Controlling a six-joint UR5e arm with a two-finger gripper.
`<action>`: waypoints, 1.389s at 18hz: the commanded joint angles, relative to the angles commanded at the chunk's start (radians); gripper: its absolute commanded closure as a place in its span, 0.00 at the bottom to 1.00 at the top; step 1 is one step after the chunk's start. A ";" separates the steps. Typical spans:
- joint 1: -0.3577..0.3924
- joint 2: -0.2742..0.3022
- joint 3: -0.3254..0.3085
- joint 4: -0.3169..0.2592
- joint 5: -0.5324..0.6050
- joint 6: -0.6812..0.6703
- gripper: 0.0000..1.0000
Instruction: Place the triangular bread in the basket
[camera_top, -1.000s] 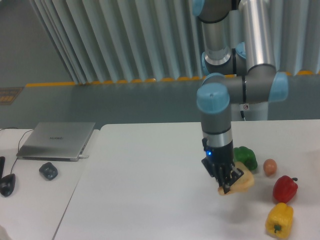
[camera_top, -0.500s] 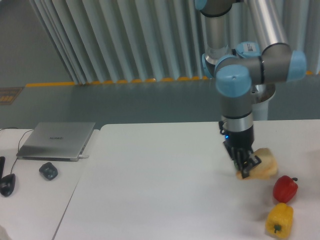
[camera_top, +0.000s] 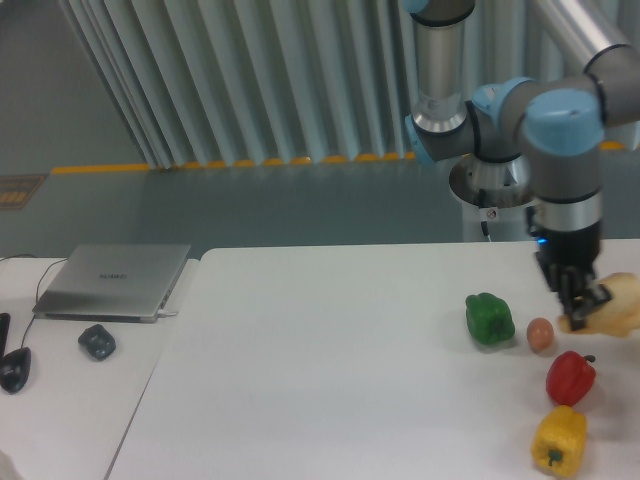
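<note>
My gripper (camera_top: 581, 306) is shut on the triangular bread (camera_top: 614, 306), a pale tan wedge with a golden crust, and holds it in the air near the right edge of the view, above the white table (camera_top: 330, 380). The bread hangs just above and to the right of the small brownish egg-shaped ball (camera_top: 540, 333) and above the red pepper (camera_top: 571, 376). No basket shows in this view.
A green pepper (camera_top: 489, 318) lies left of the ball. A yellow pepper (camera_top: 559, 440) lies in front of the red one. A closed laptop (camera_top: 113, 280), a mouse (camera_top: 97, 341) and a dark object (camera_top: 14, 368) sit on the left table.
My gripper has carried the bread to the right and slightly up, from beside the green pepper to the right edge of the view. The green pepper and the ball show again.
</note>
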 joint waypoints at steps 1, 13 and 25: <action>0.020 -0.003 0.000 0.017 0.000 0.006 1.00; 0.187 -0.111 0.012 0.151 -0.003 0.098 1.00; 0.255 -0.138 -0.011 0.212 -0.008 0.203 0.00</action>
